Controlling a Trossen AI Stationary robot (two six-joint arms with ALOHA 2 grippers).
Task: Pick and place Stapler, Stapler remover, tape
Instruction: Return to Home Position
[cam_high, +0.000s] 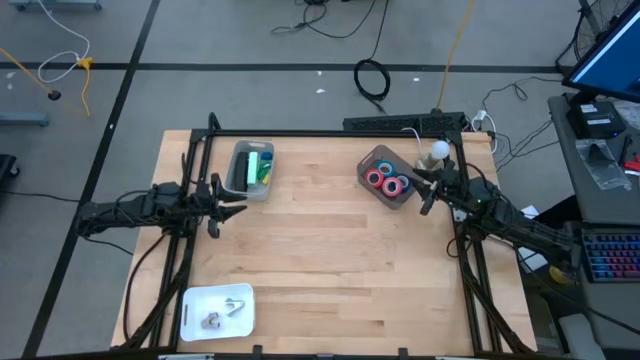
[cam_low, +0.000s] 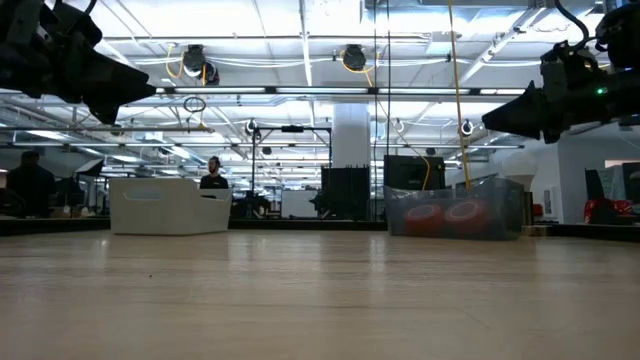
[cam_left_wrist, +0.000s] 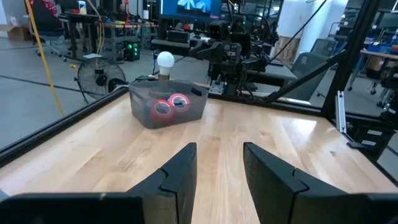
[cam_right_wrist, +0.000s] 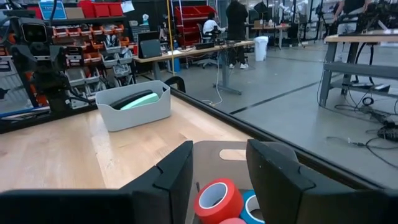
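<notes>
Pale wood table, seen from above. A grey bin toward its top left holds a green stapler. A dark bin toward the top right holds the red and blue tape rolls. A white tray at the bottom left carries small pale items, too small to identify. The left gripper hangs just beside the grey bin, and the right gripper just beside the dark bin.

At table height, both grippers sit high above the wood, and the two bins stand well apart.

The left wrist view shows its fingers parted with nothing between them, aimed across at the dark bin.

The right wrist view shows its fingers likewise parted and empty, with the tape rolls close beneath.
</notes>
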